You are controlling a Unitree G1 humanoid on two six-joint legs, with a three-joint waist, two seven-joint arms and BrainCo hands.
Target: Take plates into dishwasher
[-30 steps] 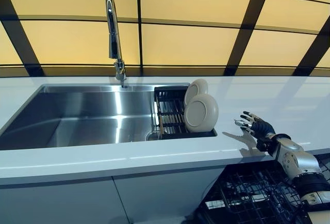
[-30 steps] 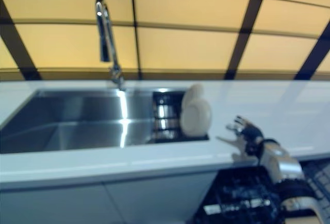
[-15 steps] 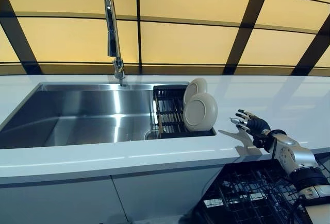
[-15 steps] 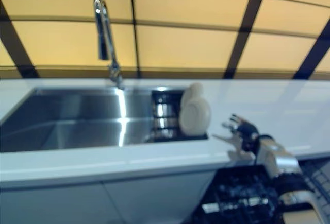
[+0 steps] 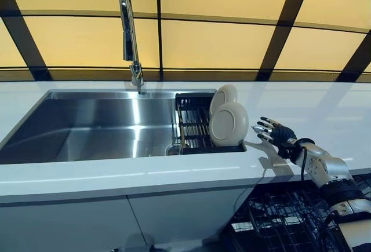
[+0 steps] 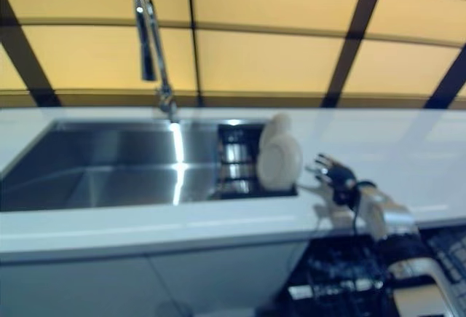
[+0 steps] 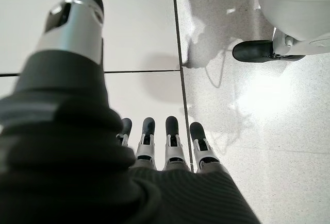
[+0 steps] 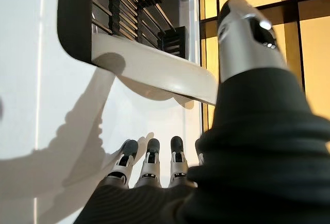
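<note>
Two cream plates stand on edge in a black dish rack (image 5: 192, 126) at the sink's right end: the front plate (image 5: 228, 124) and the back plate (image 5: 223, 97) behind it. My right hand (image 5: 273, 134) is open above the white counter, fingers spread, just right of the front plate and apart from it. In the right wrist view the plate's rim (image 8: 154, 69) shows past my straight fingers (image 8: 149, 163). My left hand (image 7: 160, 147) is open, hanging over the floor. The dishwasher's dark wire rack (image 5: 278, 220) is pulled out below the counter at lower right.
A steel sink (image 5: 98, 127) with a tall tap (image 5: 128, 32) fills the left. The white counter (image 5: 324, 113) runs to the right. A white wheeled base (image 7: 289, 23) stands on the tiled floor in the left wrist view.
My right hand has moved left, closer to the front plate. The camera has shifted a little.
</note>
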